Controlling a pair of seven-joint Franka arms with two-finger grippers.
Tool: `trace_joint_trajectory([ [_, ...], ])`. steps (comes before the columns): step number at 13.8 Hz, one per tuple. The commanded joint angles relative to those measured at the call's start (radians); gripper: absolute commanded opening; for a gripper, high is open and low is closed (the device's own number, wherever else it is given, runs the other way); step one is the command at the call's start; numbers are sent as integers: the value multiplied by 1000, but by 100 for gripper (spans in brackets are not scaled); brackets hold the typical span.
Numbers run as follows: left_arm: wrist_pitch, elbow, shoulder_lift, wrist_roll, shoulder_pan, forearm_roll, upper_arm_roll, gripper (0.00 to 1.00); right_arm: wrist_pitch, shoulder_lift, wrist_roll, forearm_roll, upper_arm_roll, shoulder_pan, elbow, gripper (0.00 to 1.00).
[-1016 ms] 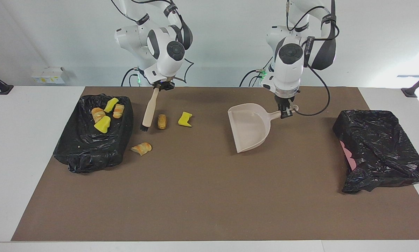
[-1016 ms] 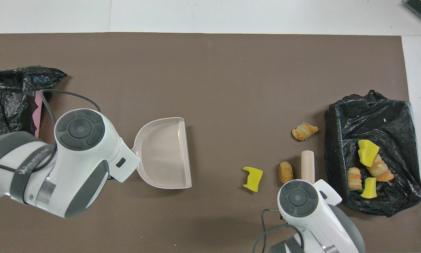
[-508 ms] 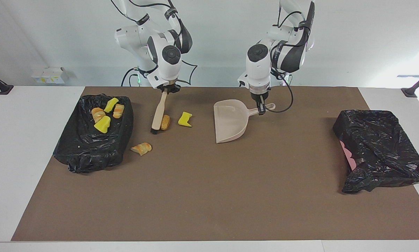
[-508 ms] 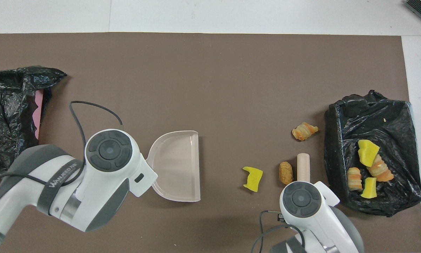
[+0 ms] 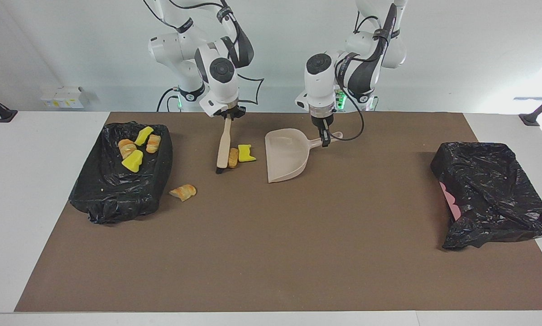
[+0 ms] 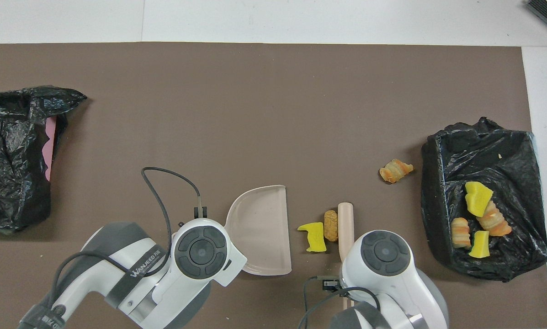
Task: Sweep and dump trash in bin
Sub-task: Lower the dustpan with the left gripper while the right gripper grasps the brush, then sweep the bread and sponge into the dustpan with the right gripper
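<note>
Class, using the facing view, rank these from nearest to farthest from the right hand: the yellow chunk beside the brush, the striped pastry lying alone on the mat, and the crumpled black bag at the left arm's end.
From the right hand:
1. Yellow chunk, by the brush.
2. Striped pastry, alone, near the filled bin.
3. Crumpled black bag, at the left arm's end.

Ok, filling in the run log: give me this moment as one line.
right gripper: shut on brush | left gripper: shut on dustpan | brush against brown lump and yellow chunk | dustpan beside them
</note>
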Motion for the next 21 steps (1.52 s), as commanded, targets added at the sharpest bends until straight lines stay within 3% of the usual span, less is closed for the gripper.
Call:
trace_joint_trajectory([
  [1,40,-46,-35,-21,-19,22,13,0,78,97,-21,67,5,81,39,0],
  [5,87,-61,-35,-36,-10,21,13,0,145,155,-21,105,5,202,117,0],
  [10,168,-63,-14,-28,48,11,13,0,7,189,-21,84,-7,185,263,0],
  [16,207,-54,3,-24,90,-8,13,0,-125,330,-29,-259,-4,48,498,0],
  [21,221,-54,12,-24,113,-25,13,0,-132,405,-26,-494,-6,-127,559,0],
])
